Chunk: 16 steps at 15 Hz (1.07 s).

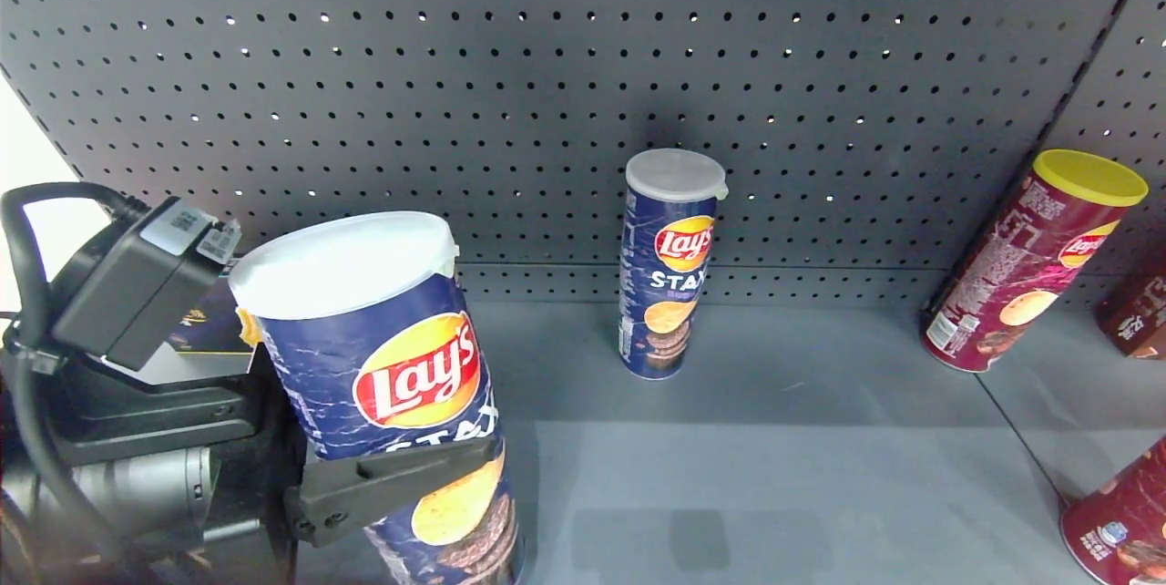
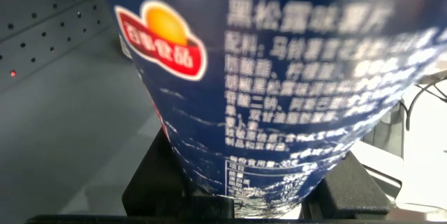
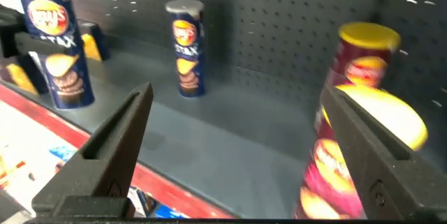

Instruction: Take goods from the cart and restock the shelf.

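Two possible hazards, left jaws clamped on the near can [image 1: 383,357] at the shelf [image 1: 820,439] edge, right jaws wide open, empty: tipping off on release, bumping the far can [image 1: 669,266].

Back panel and the stock already standing in front of it

A grey pegboard panel [image 1: 583,66] dotted with small holes rises behind the shelf [image 1: 820,439]. A blue can [image 1: 669,266] with a clear lid stands upright near the panel. Well to its right is a maroon can [image 1: 1029,261] with a yellow lid, and a second maroon can [image 1: 1116,521] shows at the near right edge. A dark box [image 1: 205,330] with gold markings sits at the far left.
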### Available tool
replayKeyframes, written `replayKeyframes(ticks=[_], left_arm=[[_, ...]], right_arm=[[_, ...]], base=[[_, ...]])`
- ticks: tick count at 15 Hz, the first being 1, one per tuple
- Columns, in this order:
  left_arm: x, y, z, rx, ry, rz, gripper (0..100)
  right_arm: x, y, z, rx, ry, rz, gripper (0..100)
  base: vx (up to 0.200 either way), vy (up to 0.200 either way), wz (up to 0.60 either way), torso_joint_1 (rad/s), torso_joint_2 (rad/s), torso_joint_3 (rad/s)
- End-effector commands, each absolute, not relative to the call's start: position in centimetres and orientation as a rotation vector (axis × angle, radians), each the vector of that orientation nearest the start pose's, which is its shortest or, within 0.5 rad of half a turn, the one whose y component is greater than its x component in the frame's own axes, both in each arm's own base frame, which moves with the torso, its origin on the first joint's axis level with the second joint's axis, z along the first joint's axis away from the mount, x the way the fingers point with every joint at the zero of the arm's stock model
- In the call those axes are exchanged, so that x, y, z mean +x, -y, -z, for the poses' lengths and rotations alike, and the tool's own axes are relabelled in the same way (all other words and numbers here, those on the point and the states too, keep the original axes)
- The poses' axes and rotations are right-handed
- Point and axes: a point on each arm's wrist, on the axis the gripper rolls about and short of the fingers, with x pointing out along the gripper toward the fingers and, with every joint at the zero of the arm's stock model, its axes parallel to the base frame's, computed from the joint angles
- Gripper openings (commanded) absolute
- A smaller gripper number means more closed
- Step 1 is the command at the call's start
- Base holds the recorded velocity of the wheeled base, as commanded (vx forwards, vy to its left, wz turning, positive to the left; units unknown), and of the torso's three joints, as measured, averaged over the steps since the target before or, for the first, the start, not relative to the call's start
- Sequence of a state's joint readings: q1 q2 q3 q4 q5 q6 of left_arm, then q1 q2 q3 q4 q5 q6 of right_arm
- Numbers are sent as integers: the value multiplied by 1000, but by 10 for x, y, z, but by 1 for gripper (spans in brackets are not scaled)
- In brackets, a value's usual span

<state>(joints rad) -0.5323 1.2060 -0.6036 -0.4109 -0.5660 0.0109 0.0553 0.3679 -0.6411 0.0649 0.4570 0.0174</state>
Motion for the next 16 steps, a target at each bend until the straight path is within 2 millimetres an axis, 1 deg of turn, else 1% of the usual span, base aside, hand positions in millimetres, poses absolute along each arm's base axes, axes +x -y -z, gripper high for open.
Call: replayKeyframes(ticks=[1, 5, 9, 12, 15, 16], left_arm=[[143, 98, -223, 6, -196, 1096, 0], [138, 95, -220, 6, -199, 1094, 0], [138, 95, -221, 6, -197, 1094, 0], [138, 95, -221, 6, -197, 1091, 0], [138, 95, -220, 6, -199, 1093, 0], [138, 95, -220, 6, -199, 1093, 0]], right_arm=[[-7, -10, -256, -15, 140, -545, 100], [12, -12, -266, -18, 141, -606, 100], [33, -16, -274, -13, 136, -678, 100], [43, -20, -275, -5, 114, -726, 100], [60, -27, -279, 3, 85, -789, 100], [63, -28, -279, 3, 85, -795, 100]], base=[[0, 0, 0, 0, 0, 0], [0, 0, 0, 0, 0, 0], [0, 0, 0, 0, 0, 0], [0, 0, 0, 0, 0, 0], [0, 0, 0, 0, 0, 0], [0, 0, 0, 0, 0, 0]])
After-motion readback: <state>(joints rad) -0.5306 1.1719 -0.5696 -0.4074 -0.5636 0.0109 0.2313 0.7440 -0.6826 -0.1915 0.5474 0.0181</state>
